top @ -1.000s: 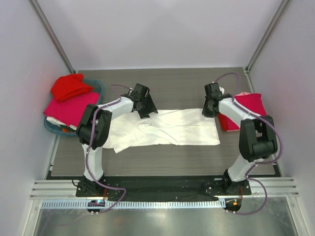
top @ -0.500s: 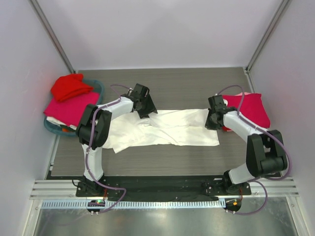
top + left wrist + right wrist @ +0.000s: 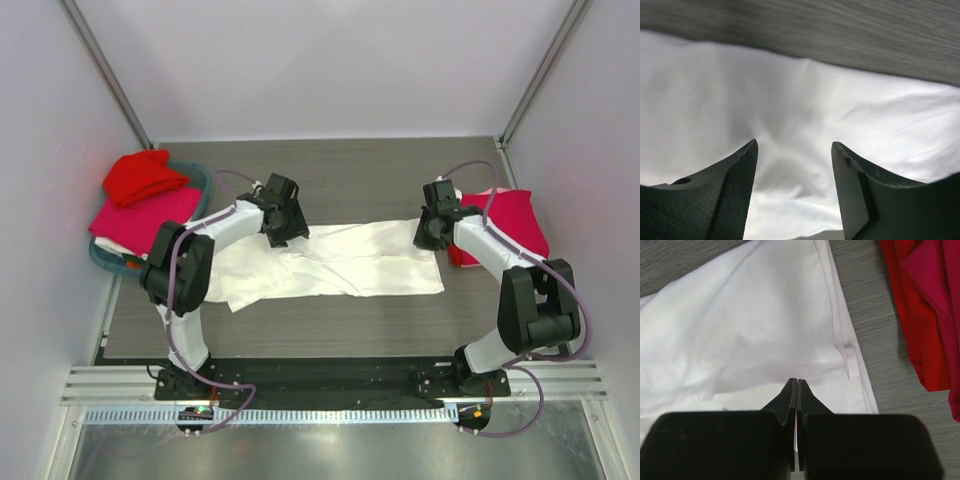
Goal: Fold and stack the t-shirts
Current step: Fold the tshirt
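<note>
Left gripper [image 3: 794, 144] wide above white t-shirt [image 3: 790, 95]; right gripper [image 3: 797, 381] shut and empty above its right end

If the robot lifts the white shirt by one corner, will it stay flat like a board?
Probably not. The white shirt lies in soft wrinkles and folds, so it would likely droop and hang. It looks thin, so probably light. Pushed, it would likely bunch up.
</note>
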